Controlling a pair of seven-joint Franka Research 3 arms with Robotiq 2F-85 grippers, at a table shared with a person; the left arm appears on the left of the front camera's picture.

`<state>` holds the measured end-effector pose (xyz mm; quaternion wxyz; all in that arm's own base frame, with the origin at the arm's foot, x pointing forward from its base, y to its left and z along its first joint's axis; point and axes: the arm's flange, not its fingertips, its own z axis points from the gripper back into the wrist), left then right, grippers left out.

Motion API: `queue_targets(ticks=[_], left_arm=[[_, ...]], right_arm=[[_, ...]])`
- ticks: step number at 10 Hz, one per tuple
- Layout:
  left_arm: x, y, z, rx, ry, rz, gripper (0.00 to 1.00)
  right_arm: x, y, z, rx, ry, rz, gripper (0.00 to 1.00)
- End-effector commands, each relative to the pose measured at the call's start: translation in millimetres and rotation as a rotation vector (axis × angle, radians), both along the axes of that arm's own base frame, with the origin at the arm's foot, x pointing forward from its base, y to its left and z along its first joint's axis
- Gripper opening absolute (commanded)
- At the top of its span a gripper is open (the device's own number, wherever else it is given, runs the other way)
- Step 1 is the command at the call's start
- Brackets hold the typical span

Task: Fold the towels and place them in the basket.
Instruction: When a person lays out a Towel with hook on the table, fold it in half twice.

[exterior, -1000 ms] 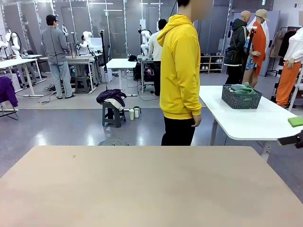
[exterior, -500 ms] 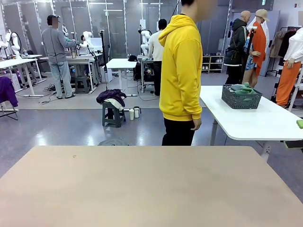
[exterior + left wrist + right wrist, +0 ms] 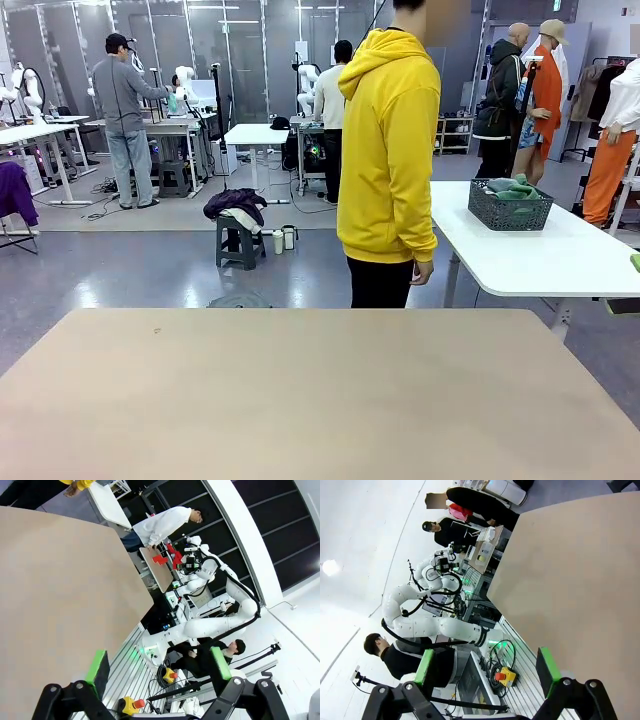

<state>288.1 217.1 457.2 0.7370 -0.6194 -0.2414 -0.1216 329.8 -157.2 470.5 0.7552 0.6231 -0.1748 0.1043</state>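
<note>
Front view gives us the one relation that matters. The basket (image 3: 510,212) stands on a white worktop (image 3: 540,255) beyond the far right corner of our own tan worktop (image 3: 300,400), well apart from it, with floor between the two. It is a single dark mesh basket, and its long axis runs roughly across the picture. Towels (image 3: 512,187) are heaped inside and rise a little above the rim. We see green cloth, with a duller grey-green patch at its left. We cannot tell whether that is one piece or two.

A person (image 3: 388,150) in a yellow hoodie stands past the far edge of the tan worktop, just left of the white one, turned away from us, one hand (image 3: 422,270) hanging at the side. We see nothing lying on the tan worktop.

In the left wrist view, our left hand (image 3: 159,665) has its fingers spread wide with nothing between the green pads, and it looks out past a corner of the tan worktop. In the right wrist view, our right hand (image 3: 486,669) is spread just as wide and pinches nothing.

We judge that the basket lies ahead and to our right, so the right arm is the nearer one. It looks too far for either arm, though, and the person is much closer to it. Folding probably has to wait until the towels reach the tan worktop.
</note>
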Motion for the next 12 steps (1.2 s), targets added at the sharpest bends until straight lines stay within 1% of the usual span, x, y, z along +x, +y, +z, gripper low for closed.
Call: queue_targets(ticks=[1, 12], left_arm=[[-1.8, 0.9, 0.2, -0.008, -0.008, -0.013, 1.0], [-1.8, 0.9, 0.2, -0.008, -0.008, -0.013, 1.0]], right_arm=[[0.7, 0.9, 0.1, 0.011, -0.007, 0.006, 1.0], [0.7, 0.9, 0.1, 0.011, -0.007, 0.006, 1.0]])
